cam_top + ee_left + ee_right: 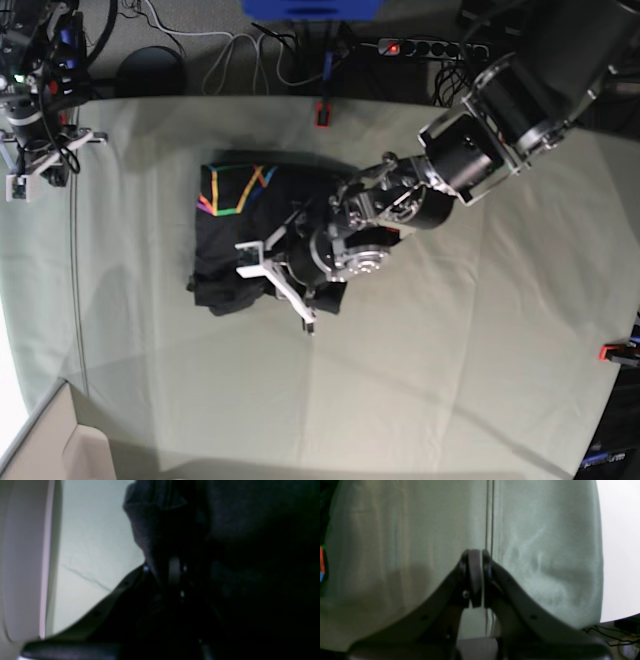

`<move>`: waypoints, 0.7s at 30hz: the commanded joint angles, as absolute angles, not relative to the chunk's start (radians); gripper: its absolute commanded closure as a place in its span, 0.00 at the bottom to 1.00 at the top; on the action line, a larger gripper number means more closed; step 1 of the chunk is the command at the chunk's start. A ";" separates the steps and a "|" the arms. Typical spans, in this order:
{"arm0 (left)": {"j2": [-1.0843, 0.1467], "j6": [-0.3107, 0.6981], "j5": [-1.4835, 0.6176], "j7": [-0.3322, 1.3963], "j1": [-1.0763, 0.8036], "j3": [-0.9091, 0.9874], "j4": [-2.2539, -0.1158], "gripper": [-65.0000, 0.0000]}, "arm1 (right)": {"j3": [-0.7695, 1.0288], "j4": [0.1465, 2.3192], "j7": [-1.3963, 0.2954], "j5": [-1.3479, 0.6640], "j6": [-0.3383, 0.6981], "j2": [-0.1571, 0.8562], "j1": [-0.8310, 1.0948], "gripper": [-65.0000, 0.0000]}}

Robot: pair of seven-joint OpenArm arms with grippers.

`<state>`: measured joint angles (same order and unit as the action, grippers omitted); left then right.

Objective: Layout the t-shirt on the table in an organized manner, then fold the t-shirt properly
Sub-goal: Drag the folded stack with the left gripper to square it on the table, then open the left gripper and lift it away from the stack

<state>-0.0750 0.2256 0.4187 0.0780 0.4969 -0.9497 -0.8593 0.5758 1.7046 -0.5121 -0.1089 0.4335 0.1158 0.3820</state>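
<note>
My left pincer (272, 268) is nipped on a fold of the t-shirt (240, 235), probably to carry that edge across; the wrist view is too dark to be sure. The shirt lies bunched mid-tabletop (450, 350). My right pincer (475, 555) waits closed, empty, well apart.

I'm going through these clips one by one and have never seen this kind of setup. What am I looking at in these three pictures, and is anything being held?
This is a robot with two arms working over a table covered in pale greenish-grey cloth. The base view looks down from above; the other two come from cameras on each wrist. A black fabric t-shirt with a rainbow line graphic lies partly folded on the table. The left claw, on the right-hand arm in the overhead picture, is closed on dark shirt fabric, as its own dim wrist picture shows. The right claw is shut and empty, parked at the table's far corner above bare cloth.
</note>
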 commanded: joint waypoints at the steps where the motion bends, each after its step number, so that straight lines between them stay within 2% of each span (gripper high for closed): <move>1: -0.068 0.216 0.420 0.076 0.526 -0.932 -0.869 1.00 | 0.582 1.722 -0.490 -0.113 0.440 0.128 0.381 1.00; 3: -0.067 0.216 0.421 0.081 0.527 -0.900 -0.871 0.95 | 0.578 1.722 -0.492 -0.113 0.440 0.128 0.381 1.00; 5: -0.059 0.216 0.421 0.081 0.527 -0.869 -0.881 0.84 | 0.576 1.722 -0.492 -0.113 0.440 0.128 0.381 1.00; 10: -0.064 0.216 0.421 0.081 0.527 -0.768 -0.957 0.41 | 0.575 1.722 -0.492 -0.113 0.440 0.128 0.375 1.00; 12: -0.064 0.216 0.421 0.081 0.527 -0.730 -1.010 0.29 | 0.575 1.722 -0.492 -0.113 0.440 0.128 0.375 1.00; 14: -0.065 0.217 0.423 0.081 0.526 -0.705 -1.059 0.26 | 0.575 1.722 -0.492 -0.113 0.440 0.128 0.374 1.00; 19: -0.111 0.223 0.423 0.087 0.498 -0.625 -1.202 0.25 | 0.575 1.724 -0.492 -0.114 0.440 0.128 0.374 1.00; 21: -0.143 0.223 0.423 0.139 0.460 -0.567 -1.259 0.25 | 0.575 1.747 -0.492 -0.117 0.440 0.128 0.374 1.00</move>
